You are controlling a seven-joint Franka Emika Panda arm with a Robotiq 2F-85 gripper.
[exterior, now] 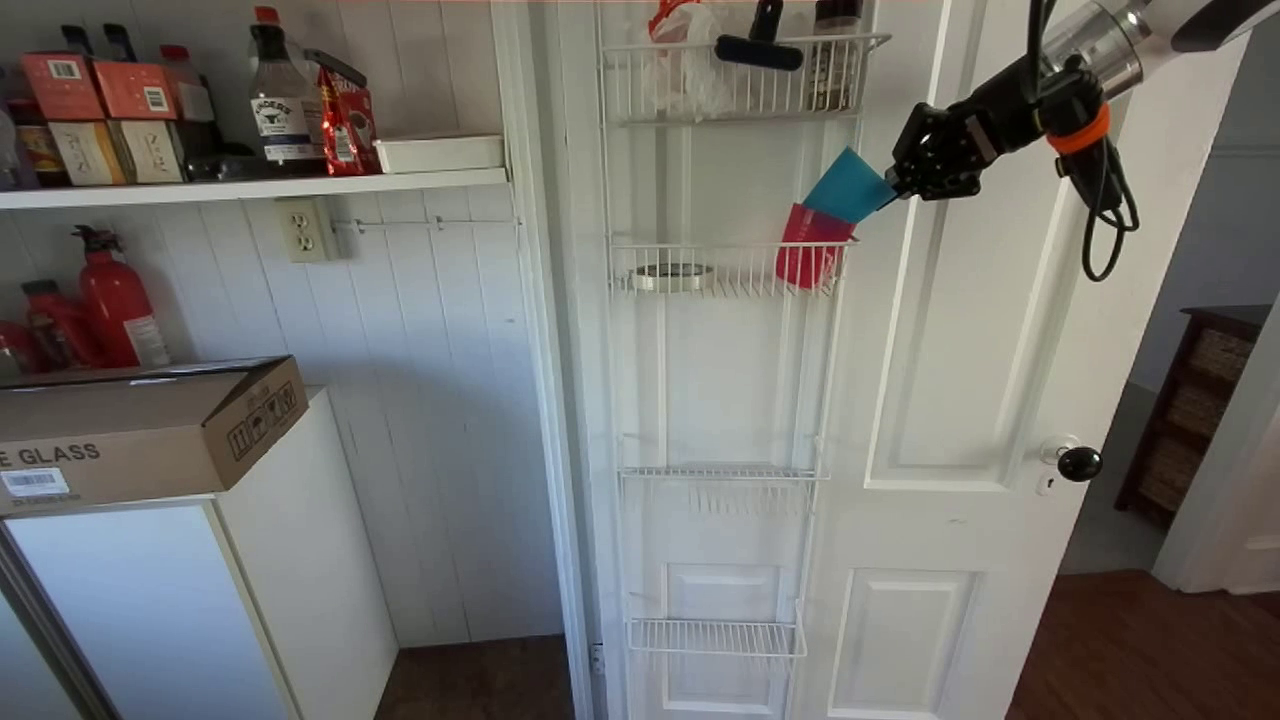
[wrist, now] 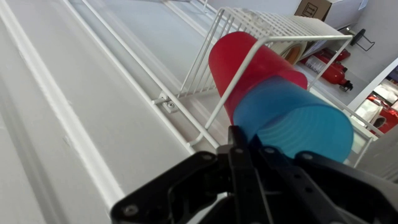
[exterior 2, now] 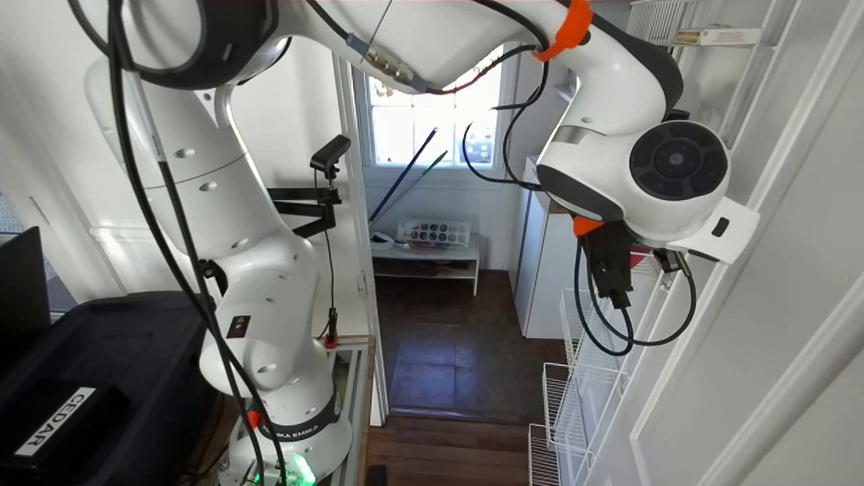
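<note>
while the red cup (exterior: 815,228) leans in the wire rack (wrist: 304,38) on the door (exterior: 920,515), i have my gripper (wrist: 248,138) clenched on the blue cup (exterior: 848,187), tilted, lower end in the red cup's mouth.

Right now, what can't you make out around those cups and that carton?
Lower end of the blue cup: hidden by the red cup in an exterior view.
Cream roll: partly hidden by the red cup, wrist view.
Wording on the carton: start cut off by the left edge, in an exterior view.
</note>
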